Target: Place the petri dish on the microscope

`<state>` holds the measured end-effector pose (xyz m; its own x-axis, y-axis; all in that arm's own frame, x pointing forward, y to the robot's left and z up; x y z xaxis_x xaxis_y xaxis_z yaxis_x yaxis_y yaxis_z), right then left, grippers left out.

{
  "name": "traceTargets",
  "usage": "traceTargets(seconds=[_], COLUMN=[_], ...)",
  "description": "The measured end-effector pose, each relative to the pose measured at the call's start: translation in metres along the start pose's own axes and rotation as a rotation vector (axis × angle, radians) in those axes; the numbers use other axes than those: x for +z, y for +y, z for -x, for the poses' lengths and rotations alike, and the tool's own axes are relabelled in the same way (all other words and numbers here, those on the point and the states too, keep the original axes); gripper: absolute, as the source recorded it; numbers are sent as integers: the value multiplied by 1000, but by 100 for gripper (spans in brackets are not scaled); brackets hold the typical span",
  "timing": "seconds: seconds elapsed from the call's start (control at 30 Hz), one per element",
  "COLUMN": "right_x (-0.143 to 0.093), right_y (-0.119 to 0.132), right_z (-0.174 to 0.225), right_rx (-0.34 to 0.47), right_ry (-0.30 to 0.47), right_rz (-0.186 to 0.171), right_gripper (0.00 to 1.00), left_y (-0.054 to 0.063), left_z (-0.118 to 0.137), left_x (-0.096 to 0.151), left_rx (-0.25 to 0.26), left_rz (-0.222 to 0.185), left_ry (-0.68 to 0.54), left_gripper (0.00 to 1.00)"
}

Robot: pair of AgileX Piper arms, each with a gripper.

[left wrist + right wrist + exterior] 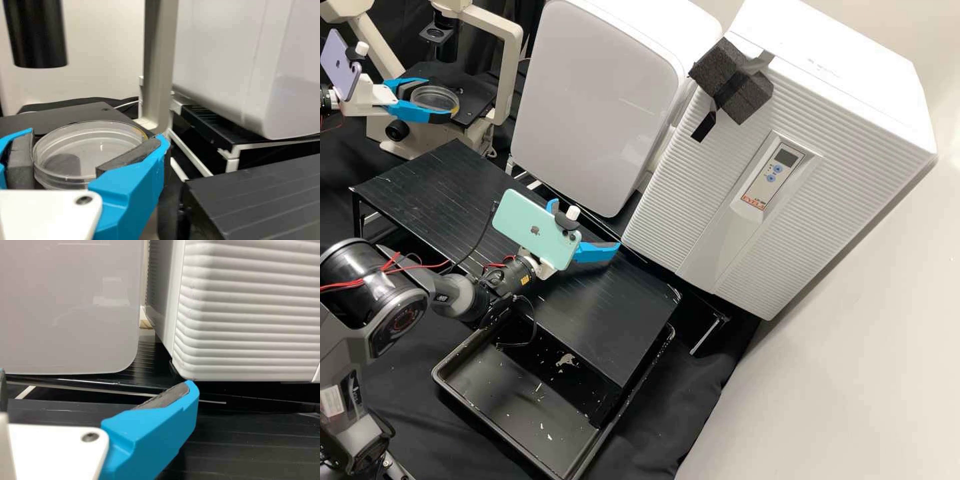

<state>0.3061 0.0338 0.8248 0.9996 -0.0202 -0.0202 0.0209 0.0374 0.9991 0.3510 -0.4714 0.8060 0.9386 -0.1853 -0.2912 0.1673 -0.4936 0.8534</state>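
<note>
Because its jaws close on the petri dish [92, 150] from both sides, the left gripper [438, 99] stands part-open, one pad hiding some of the dish's rim. The dish is at the edge of the microscope's stage [477, 100]; whether its underside touches is hard to make out. Over the black rack [607, 313], the right gripper [587, 225] has widely parted jaws holding nothing, one half hidden behind the green phone [537, 230] and nearly cut off in its wrist view.

Dark grey arm [345, 350]; round black joint [403, 324]; red wires [389, 265]; screwed white plate [55, 452].
</note>
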Motion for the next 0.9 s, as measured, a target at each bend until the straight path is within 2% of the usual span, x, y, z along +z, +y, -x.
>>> traceTargets(seconds=[0.17,0.33,0.47,0.9], right_x=[0,0,0,0], right_y=[0,0,0,0], right_z=[0,0,0,0], right_rx=[0,0,0,0], right_ry=[0,0,0,0], right_rz=[0,0,0,0], right_gripper=[100,100,100,100], left_y=[7,13,18,19], left_z=[-11,-22,-30,-47], left_x=[-8,-17,-22,-30], left_rx=[8,2,7,14], left_rz=[1,-19,-13,-13], left_ry=[37,68,93,101], left_gripper=[0,0,0,0])
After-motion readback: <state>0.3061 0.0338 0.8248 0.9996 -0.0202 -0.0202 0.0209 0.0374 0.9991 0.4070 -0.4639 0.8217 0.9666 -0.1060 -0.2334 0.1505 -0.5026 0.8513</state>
